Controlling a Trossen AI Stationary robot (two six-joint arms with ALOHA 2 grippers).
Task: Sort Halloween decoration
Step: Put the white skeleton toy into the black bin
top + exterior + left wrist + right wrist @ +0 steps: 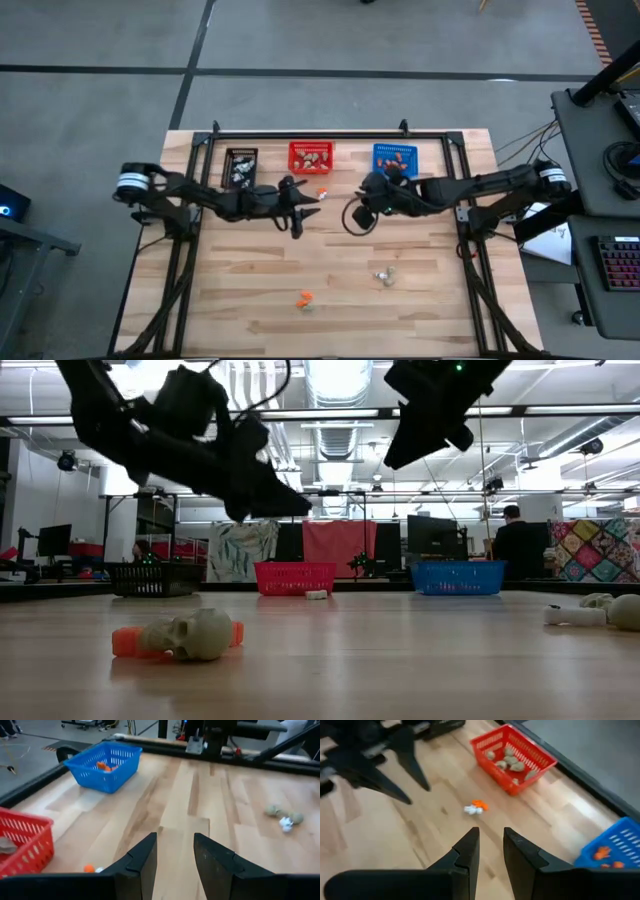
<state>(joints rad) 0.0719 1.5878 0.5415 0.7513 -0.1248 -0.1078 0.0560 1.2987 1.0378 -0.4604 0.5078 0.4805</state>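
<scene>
While both arms hang above the far half of the table (250, 290) with nothing between their fingers, the move to come turns on 1 small relation: the loose orange-and-white trinket (322, 190) lies just ahead of the left gripper (303, 210), slightly toward the far edge, and off to the side of the right gripper (352, 216), between the 2 of them. From the right wrist view that trinket (476, 807) sits straight out beyond the fingertips, near the red basket (512, 755), which holds beige-grey pieces; its long axis I cannot tell, it is too small. The left gripper's fingers stand apart with bare wood showing through the gap, and the right gripper's fingers stand a little apart, also empty. I judge the left arm slightly nearer, though either could reach it. The other loose pieces lie well back toward the near edge: an orange-and-skull pair (305, 298) behind the left gripper, and a beige-grey and white cluster (385, 275) behind the right gripper. The blue basket (394, 158), with orange pieces, sits just beyond the right gripper, the black basket (240, 165) beyond the left arm.
</scene>
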